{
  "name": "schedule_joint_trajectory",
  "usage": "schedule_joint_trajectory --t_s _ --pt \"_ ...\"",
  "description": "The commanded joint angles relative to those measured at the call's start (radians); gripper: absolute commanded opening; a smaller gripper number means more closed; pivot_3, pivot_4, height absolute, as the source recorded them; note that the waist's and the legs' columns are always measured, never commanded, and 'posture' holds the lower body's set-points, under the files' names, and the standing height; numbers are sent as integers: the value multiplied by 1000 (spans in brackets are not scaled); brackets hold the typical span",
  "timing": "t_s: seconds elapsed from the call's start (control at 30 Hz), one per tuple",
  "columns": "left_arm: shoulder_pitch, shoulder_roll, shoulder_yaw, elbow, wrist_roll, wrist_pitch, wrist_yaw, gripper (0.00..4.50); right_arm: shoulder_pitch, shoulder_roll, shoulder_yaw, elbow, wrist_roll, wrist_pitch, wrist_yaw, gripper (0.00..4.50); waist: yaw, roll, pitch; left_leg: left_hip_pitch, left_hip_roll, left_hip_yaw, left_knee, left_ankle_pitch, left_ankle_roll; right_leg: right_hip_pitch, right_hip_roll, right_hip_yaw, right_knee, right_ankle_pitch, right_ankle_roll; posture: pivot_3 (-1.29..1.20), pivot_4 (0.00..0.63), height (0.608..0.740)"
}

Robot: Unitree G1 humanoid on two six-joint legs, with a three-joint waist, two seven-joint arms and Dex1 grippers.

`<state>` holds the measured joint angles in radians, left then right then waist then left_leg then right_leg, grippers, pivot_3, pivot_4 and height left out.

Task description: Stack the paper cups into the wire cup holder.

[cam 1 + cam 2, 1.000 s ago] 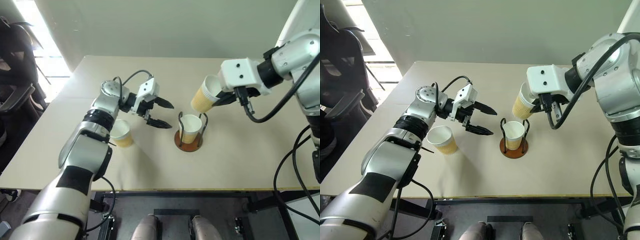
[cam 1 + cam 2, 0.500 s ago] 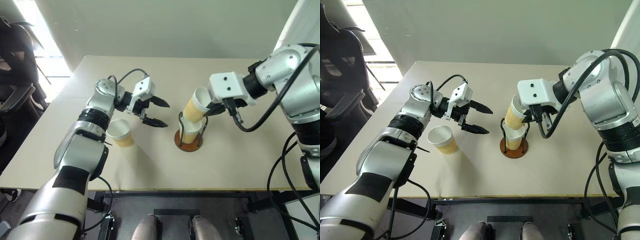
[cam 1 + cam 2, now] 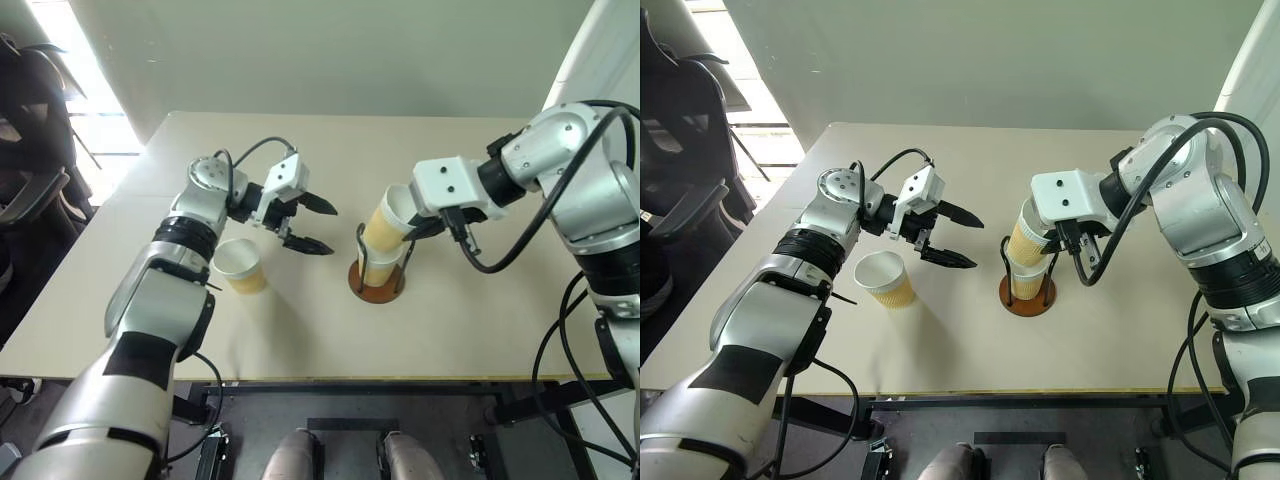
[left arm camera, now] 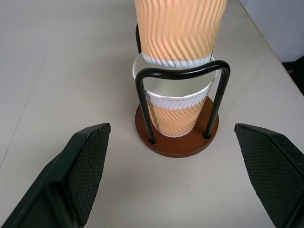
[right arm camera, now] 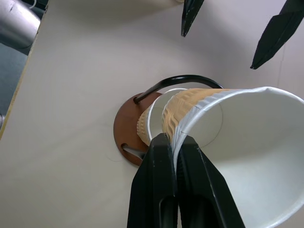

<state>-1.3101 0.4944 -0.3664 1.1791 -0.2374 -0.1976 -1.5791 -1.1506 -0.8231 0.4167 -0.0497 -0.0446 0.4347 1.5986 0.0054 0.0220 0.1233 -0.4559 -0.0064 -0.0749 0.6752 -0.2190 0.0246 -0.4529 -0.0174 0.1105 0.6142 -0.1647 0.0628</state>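
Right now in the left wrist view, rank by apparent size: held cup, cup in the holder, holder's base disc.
1. Held paper cup: looks largest, though cropped and partly nested.
2. Seated paper cup: looks smaller, but both cups may be alike; the held one covers its mouth.
3. Reddish-brown base disc of the wire cup holder.

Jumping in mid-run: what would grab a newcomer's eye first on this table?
The right gripper, pinching the rim of a tilted paper cup whose bottom is partly nested into the cup already standing in the wire cup holder near the table's middle. Next, the left gripper, fingers spread wide and holding nothing, pointing at the holder from the robot's left. A third cup stands upright on the table below that arm.
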Motion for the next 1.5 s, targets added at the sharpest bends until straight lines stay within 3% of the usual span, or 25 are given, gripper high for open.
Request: schedule_joint_trajectory --t_s 0.03,0.93,1.1,1.43,1.5 --pt "-15 16 1 -27 -21 -3 -35 4500 -7 1 0 -15 -8 -23 -3 39 0 0 0 0 0 0 0 0 0 0 1 -1 0 0 0 0 150 740" --pt "-11 31 -25 -45 -38 7 -35 4500 18 17 17 44 -81 -169 -17 39 -1 0 0 0 0 0 1 0 0 0 0 0 1 0 0 0 150 740" --pt "-11 32 -29 -47 -41 8 -35 4500 21 16 12 23 -67 -143 -2 1092 -1 0 0 0 0 0 1 0 0 0 0 -1 1 0 0 0 150 740" --pt "-19 31 -23 -42 -42 20 -35 4500 -14 59 -28 51 -30 -41 -31 4315 -2 0 0 0 0 0 1 0 0 0 0 0 1 0 0 0 150 740" --pt "-36 31 -7 -28 -29 34 -35 4500 -39 69 -74 72 7 38 -54 4315 -2 0 0 0 0 0 1 0 0 0 0 0 1 0 0 0 150 740"
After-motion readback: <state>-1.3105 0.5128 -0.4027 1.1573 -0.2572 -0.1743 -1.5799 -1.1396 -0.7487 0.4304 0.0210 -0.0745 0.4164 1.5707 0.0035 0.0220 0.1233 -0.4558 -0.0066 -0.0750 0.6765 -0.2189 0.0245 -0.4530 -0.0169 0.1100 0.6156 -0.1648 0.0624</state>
